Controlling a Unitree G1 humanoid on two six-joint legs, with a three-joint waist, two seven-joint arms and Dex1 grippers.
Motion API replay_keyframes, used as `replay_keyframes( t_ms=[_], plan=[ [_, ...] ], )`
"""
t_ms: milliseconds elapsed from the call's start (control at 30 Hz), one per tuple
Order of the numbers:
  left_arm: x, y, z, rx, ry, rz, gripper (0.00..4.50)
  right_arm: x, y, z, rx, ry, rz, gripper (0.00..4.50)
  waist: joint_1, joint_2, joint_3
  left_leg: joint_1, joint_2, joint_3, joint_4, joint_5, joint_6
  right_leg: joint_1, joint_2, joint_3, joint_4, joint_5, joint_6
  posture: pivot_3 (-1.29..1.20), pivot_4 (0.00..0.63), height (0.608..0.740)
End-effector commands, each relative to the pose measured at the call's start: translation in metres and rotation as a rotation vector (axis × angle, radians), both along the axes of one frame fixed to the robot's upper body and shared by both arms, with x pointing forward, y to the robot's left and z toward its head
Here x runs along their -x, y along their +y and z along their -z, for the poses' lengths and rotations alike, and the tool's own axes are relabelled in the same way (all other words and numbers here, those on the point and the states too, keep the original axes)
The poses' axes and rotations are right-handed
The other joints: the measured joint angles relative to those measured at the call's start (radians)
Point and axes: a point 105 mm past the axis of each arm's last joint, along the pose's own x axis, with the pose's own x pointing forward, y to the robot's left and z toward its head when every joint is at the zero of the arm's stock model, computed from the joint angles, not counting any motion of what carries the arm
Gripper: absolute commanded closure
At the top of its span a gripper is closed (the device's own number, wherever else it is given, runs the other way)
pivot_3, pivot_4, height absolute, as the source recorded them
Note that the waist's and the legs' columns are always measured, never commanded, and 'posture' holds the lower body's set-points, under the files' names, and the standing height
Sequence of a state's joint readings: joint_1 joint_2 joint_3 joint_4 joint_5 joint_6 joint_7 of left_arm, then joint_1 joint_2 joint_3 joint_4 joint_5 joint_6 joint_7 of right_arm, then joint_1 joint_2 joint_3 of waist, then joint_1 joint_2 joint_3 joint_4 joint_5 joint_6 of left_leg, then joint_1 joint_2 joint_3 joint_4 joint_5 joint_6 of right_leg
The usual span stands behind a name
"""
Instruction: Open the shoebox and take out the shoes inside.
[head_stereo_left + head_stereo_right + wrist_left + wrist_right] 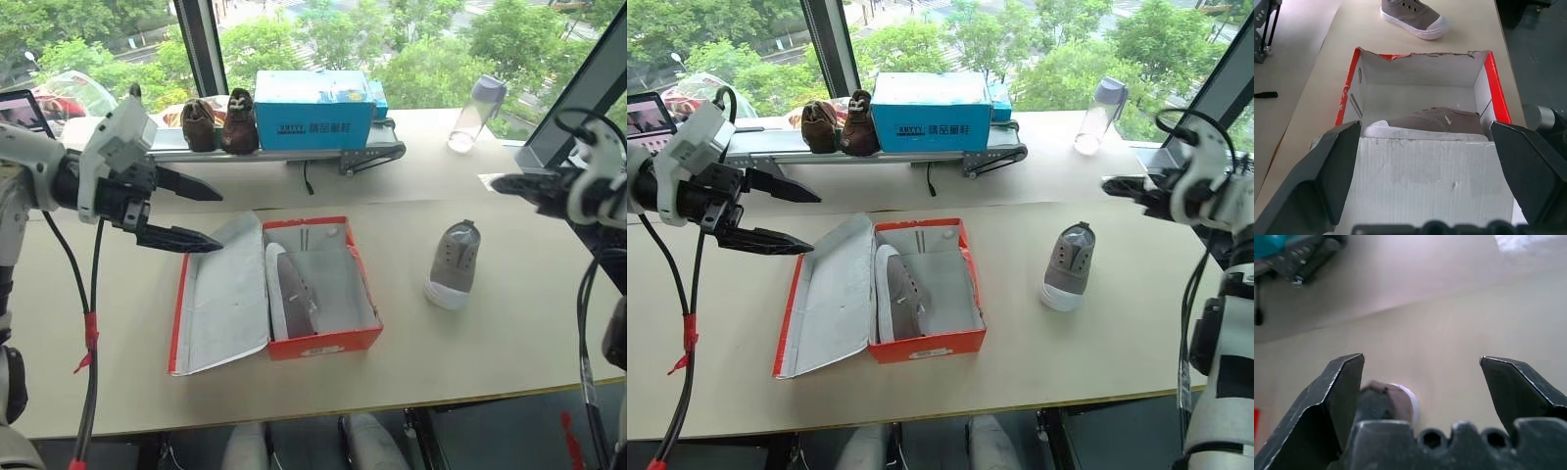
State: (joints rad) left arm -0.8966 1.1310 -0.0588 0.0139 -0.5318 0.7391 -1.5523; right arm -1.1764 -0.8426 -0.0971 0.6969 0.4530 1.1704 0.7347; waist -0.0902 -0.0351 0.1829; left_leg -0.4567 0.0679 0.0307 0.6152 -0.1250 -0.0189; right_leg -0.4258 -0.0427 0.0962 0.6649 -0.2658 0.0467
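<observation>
The red shoebox (323, 343) stands open in the middle of the table, its white-lined lid (220, 304) folded flat to the left. One grey-brown shoe (294, 294) lies on its side inside, against the left wall. The other shoe (454, 264) stands on the table to the right of the box. My left gripper (217, 220) hovers open above the lid's far left corner, pointing towards the box, nothing between its fingers. My right gripper (500, 184) is open and empty, raised at the far right, beyond and above the shoe on the table (1386, 399).
Along the window, a grey rack (294, 152) carries a blue box (313, 108) and a dark brown furry pair of shoes (217, 122). A clear bottle (475, 113) stands at the back right. A screen (24, 108) sits at the far left.
</observation>
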Motion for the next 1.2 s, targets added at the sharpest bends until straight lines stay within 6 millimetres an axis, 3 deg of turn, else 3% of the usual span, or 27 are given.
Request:
replay_keyframes(
  t_ms=[33, 167, 233, 433, 567, 767, 967, 1100, 1200],
  plan=[
    [0.005, 0.0, -0.013, -0.001, -0.048, 0.004, 0.0, 0.029, 0.099, -0.023, -0.101, 0.021, -0.355, 0.03, -0.006, 0.0, 0.0, 0.0, 0.0, 0.0, 0.0, 0.0, 0.0, 0.0, 0.0, 0.0, 0.001, 0.0, 0.0, 0.0, 0.15, 0.74],
    [0.005, 0.001, -0.014, -0.004, -0.05, 0.0, 0.0, 0.061, 0.168, -0.008, -0.179, 0.05, -0.638, 0.03, 0.025, 0.0, 0.0, -0.004, -0.001, -0.002, 0.0, 0.0, 0.0, -0.002, 0.0, -0.002, 0.003, 0.003, -0.006, 0.0, 0.15, 0.74],
    [0.006, 0.001, -0.015, -0.005, -0.051, -0.004, 0.0, 0.068, 0.191, 0.001, -0.232, 0.075, -0.709, 0.03, 0.043, -0.001, 0.0, -0.006, -0.001, -0.003, 0.001, 0.0, 0.0, -0.001, 0.0, -0.003, -0.001, 0.003, -0.006, 0.0, 0.15, 0.74],
    [0.009, 0.002, -0.015, -0.008, -0.048, -0.01, 0.0, 0.076, 0.197, 0.029, -0.215, 0.162, -0.694, 0.03, 0.062, -0.001, 0.0, -0.012, -0.001, -0.003, 0.009, 0.0, 0.0, -0.002, -0.001, -0.005, 0.0, 0.003, -0.005, 0.0, 0.15, 0.74],
    [0.009, 0.003, -0.013, -0.004, -0.045, -0.019, 0.0, 0.091, 0.204, 0.062, -0.182, 0.257, -0.719, 0.03, 0.057, -0.002, -0.001, -0.012, 0.0, -0.003, 0.009, 0.0, 0.0, -0.001, -0.001, -0.005, -0.001, 0.003, -0.005, 0.0, 0.15, 0.74],
    [0.008, 0.001, -0.013, -0.001, -0.049, -0.021, 0.0, 0.088, 0.22, 0.087, -0.1, 0.322, -0.677, 0.03, 0.038, -0.002, -0.001, -0.012, 0.0, -0.004, 0.01, 0.0, 0.0, -0.001, 0.0, -0.004, 0.0, 0.003, -0.004, 0.0, 0.15, 0.74],
    [0.01, 0.002, -0.014, -0.003, -0.053, -0.026, 0.0, 0.087, 0.229, 0.095, -0.066, 0.331, -0.678, 0.03, 0.042, -0.002, -0.001, -0.013, 0.0, -0.004, 0.01, 0.0, 0.0, -0.001, 0.0, -0.005, 0.0, 0.003, -0.004, 0.0, 0.15, 0.74],
    [0.011, 0.003, -0.013, -0.003, -0.053, -0.029, 0.0, 0.084, 0.228, 0.095, -0.063, 0.323, -0.661, 1.03, 0.044, -0.002, -0.001, -0.013, 0.0, -0.004, 0.01, 0.0, 0.0, -0.001, 0.0, -0.005, 0.0, 0.003, -0.004, 0.0, 0.15, 0.74],
    [0.011, 0.002, -0.013, -0.001, -0.054, -0.029, 0.0, 0.081, 0.228, 0.089, -0.075, 0.307, -0.657, 2.13, 0.044, -0.002, -0.001, -0.012, 0.0, -0.004, 0.01, 0.0, 0.0, -0.001, 0.0, -0.005, 0.0, 0.003, -0.004, 0.0, 0.15, 0.74]
  ],
)
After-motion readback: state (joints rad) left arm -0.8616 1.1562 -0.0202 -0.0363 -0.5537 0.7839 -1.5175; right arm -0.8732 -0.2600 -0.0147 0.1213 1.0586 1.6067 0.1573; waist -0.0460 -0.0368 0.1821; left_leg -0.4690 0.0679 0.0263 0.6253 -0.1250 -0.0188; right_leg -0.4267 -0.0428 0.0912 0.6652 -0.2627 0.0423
